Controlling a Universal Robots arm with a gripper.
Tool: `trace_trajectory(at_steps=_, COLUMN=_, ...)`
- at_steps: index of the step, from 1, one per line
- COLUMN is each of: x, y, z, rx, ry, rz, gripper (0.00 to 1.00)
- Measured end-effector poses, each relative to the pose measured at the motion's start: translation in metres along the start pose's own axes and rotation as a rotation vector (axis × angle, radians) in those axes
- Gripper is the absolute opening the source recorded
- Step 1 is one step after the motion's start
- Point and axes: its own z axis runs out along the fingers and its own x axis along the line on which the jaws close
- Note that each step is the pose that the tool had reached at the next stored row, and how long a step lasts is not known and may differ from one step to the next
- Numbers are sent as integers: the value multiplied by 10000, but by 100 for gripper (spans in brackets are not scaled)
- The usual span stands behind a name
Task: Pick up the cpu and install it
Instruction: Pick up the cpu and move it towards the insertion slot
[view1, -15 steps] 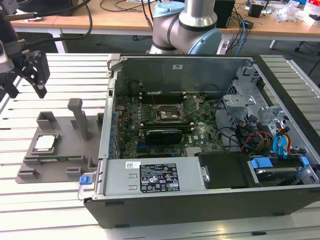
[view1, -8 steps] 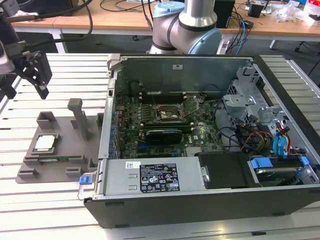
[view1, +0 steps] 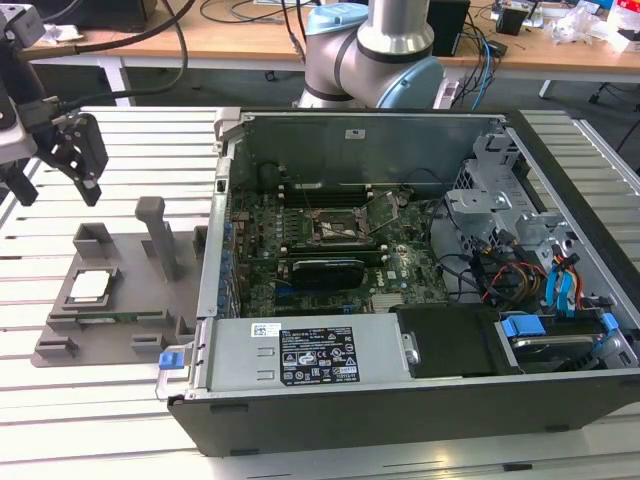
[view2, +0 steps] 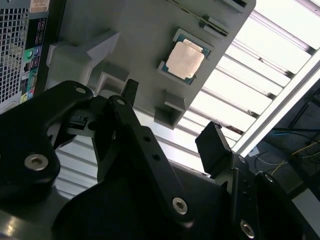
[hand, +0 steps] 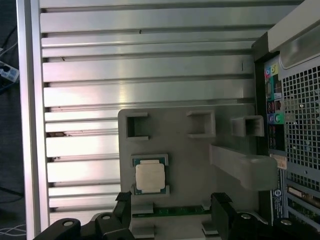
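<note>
The cpu, flat and square, silver-grey on top with a blue-green rim, lies in the fixture. The pincer, at the exterior view's upper left, is spread and empty.

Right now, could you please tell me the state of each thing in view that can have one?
Chip: lying flat in its pocket on the grey holder, not gripped.
Pincer: open, empty, clear of the chip.
Computer case: on its side, panel off, inside exposed.
Socket: cover looks raised.
</note>
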Motion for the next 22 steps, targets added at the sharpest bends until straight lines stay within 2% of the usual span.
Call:
trace_trajectory(at_steps=10, x=2, y=-1, z=74, rx=0, ry=-1, rz=0, gripper=74)
trace_trajectory(at_steps=14, x=3, y=-2, z=139, rx=18, ry=0, rz=-18, gripper=74)
trace_trajectory(at_steps=16, x=8, y=-1, z=148, rx=73, ry=-3, rz=-105, gripper=74)
trace_trajectory(at_steps=18, x=8, y=-3, z=149, rx=231, ry=-9, rz=-221, gripper=74)
trace_trajectory(at_steps=22, x=8, y=-2, z=155, rx=235, ry=-7, rz=-407, gripper=74)
